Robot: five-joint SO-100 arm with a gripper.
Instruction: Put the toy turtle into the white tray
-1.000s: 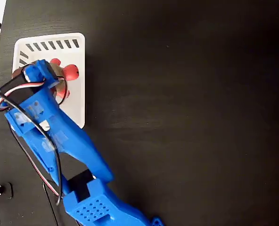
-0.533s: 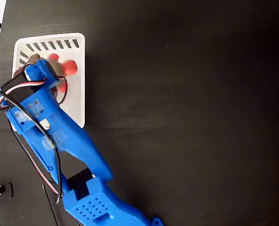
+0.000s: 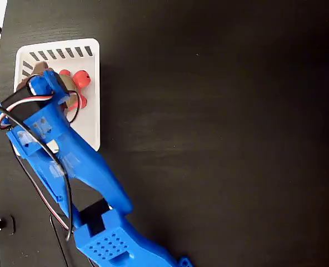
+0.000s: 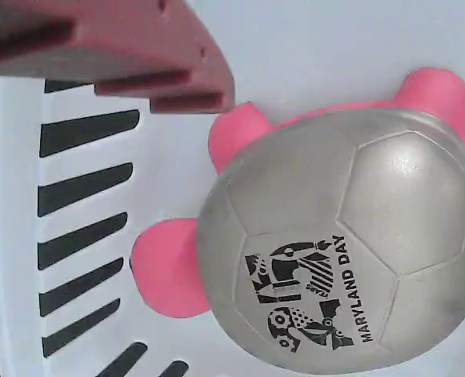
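- Turtle [image 4: 335, 251] lies inside the tray [image 3: 89, 119], in the tray's upper half as the fixed view shows it, close to the slits [image 3: 61, 53] along the top edge
- In the fixed view its red-pink parts and part of its tan-brown shell show [image 3: 80, 79], at 3 o'clock from the arm's tip; the shell is partly hidden under the arm [image 3: 59, 144]
- In the wrist view the shell is a dull gold-grey dome with panel seams like a football, bearing a black square mark and the words MARYLAND DAY
- Pink feet stick out at about 9 and 11 o'clock of the shell, another pink part at 1 o'clock
- A dark red finger [image 4: 107, 51] crosses the top left of the wrist view; its corner looks just beside the 11 o'clock foot, contact unclear
- Only that one finger shows, so whether the fingers are apart or together cannot be told
- Tray slits [image 4: 83, 243] run down the left of the wrist view, at 9 o'clock from the turtle
- Tray sits at the top left of the black worktop [image 3: 220, 133]; the blue arm reaches to it from 6 o'clock
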